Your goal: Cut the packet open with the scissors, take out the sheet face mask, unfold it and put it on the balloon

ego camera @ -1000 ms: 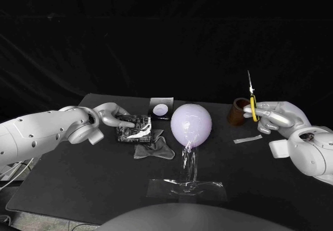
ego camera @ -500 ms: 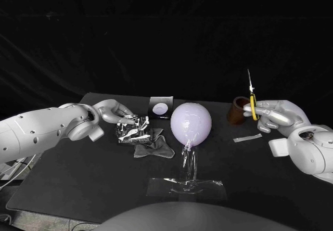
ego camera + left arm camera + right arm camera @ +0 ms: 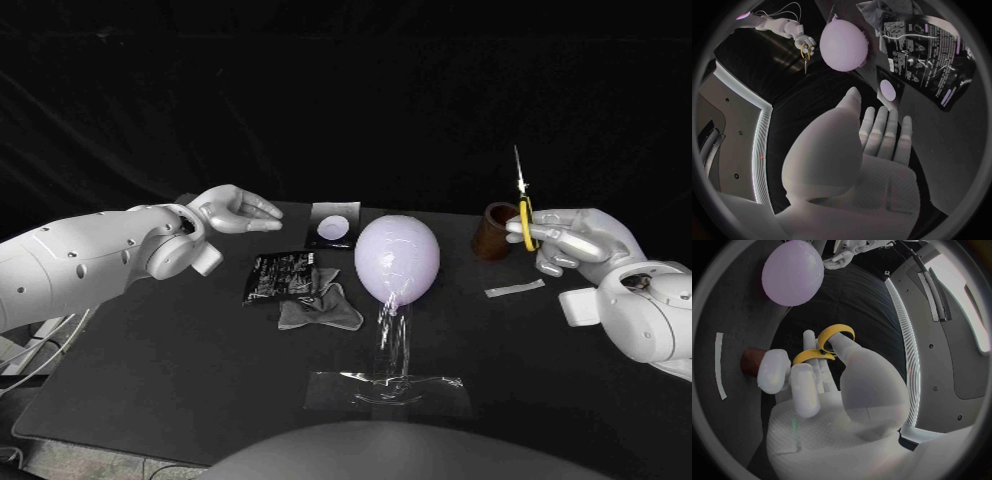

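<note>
the left hand [image 3: 235, 208] hangs empty with fingers stretched apart, in the left of the frame, above and apart from the black packet [image 3: 281, 275]. the packet lies flat on the tabletop [image 3: 188, 340], left of the balloon [image 3: 397, 258]. at the right of the frame the right hand [image 3: 570, 240] grips the yellow-handled scissors [image 3: 525, 220], blades up.

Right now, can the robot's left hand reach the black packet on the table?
Probably yes. The left hand is open and hovers close to the packet, which lies flat, with nothing between them.
</note>
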